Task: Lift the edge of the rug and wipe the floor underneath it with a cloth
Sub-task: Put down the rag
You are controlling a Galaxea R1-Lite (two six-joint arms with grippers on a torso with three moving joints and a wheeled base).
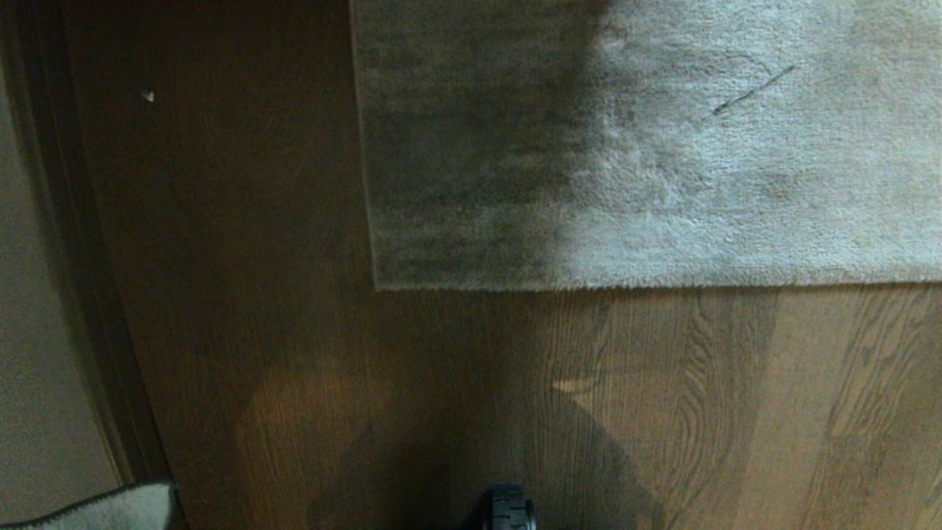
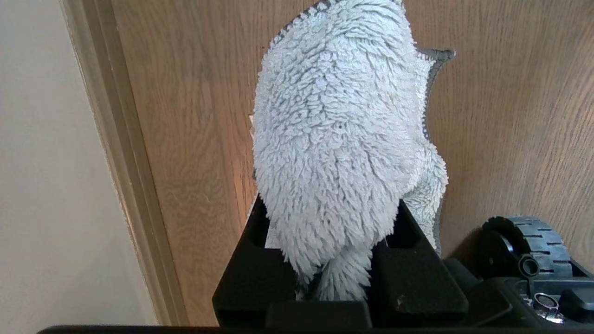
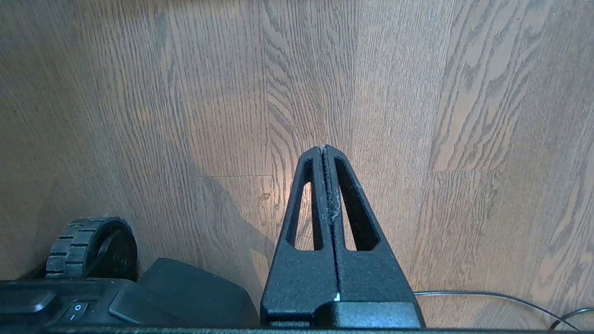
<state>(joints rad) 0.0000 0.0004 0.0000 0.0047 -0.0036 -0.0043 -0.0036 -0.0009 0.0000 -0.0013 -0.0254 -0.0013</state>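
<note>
The grey-beige rug (image 1: 662, 147) fills the upper right of the head view. Its rug edge (image 1: 662, 284) runs straight across and ends in a square corner (image 1: 377, 285). It lies flat on the floor (image 1: 515, 383) of brown grained planks. My left gripper (image 2: 332, 206) is shut on the cloth (image 2: 334, 139), a fluffy pale grey-blue rag that bulges out over the black fingers (image 2: 253, 278). A bit of the cloth (image 1: 96, 509) shows at the head view's lower left corner. My right gripper (image 3: 325, 150) is shut and empty, hanging above bare floor (image 3: 417, 93).
A pale wall (image 1: 37, 331) with a dark baseboard (image 1: 88, 294) runs along the left. The base's wheel (image 1: 511, 508) sits at the bottom middle. A white speck (image 1: 148, 96) lies on the floor. A thin cable (image 3: 487, 294) trails near the right gripper.
</note>
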